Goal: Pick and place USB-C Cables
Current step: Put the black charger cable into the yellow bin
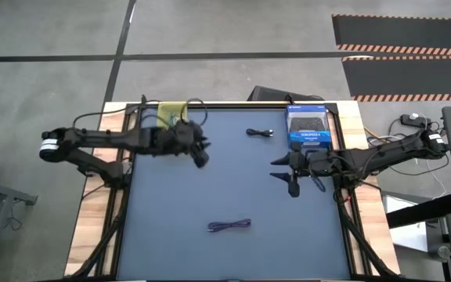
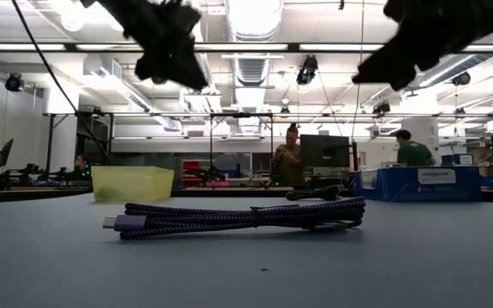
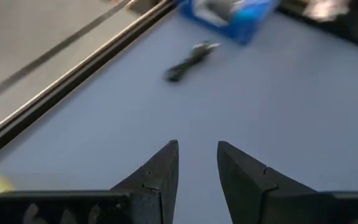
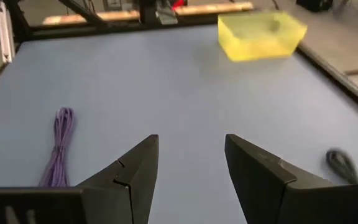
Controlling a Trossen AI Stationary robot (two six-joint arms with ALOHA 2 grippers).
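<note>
The table has a blue-grey top. On it, the purple cable lies near the front edge, the black cable far and right of centre, the blue box at the far right corner, and the yellow bin at the far left corner.

The left gripper is held with fingers slightly parted at the upper centre-left of the high view, its arm stretched in from the left edge, while the right gripper is held wider open at centre-right, its arm extended from the right edge.
</note>
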